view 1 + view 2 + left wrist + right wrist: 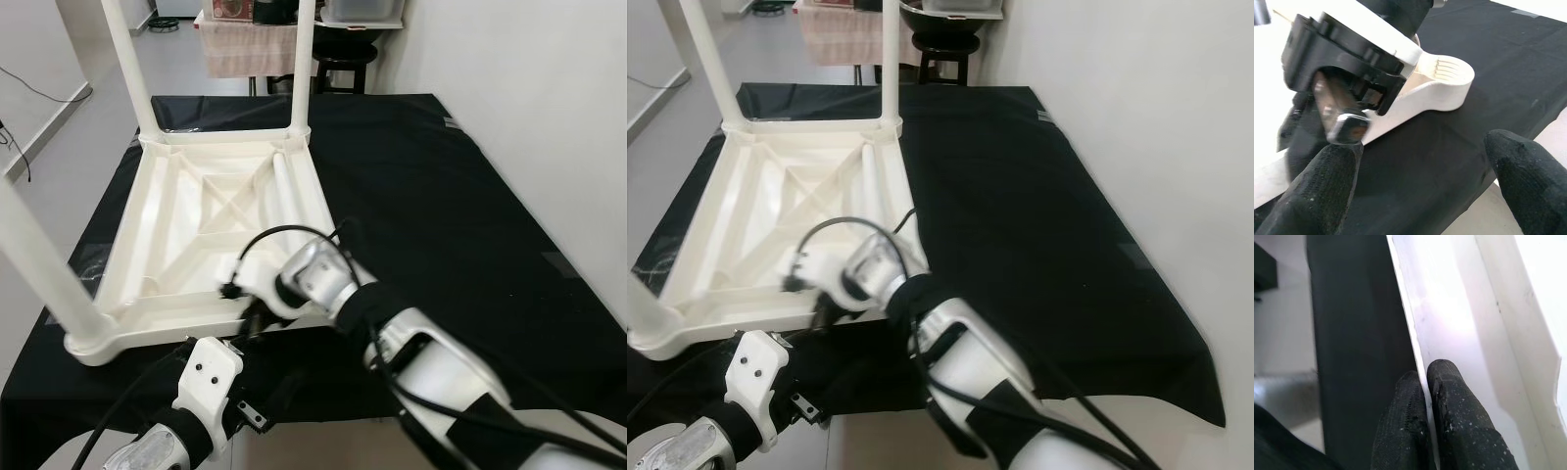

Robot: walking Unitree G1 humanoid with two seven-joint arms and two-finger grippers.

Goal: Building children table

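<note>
Pinching the near rim of the upturned white children's table between closed fingers, the right tool moves it across the black-draped counter, legs up for assembly, while the left tool waits wide open just below the near corner.
</note>
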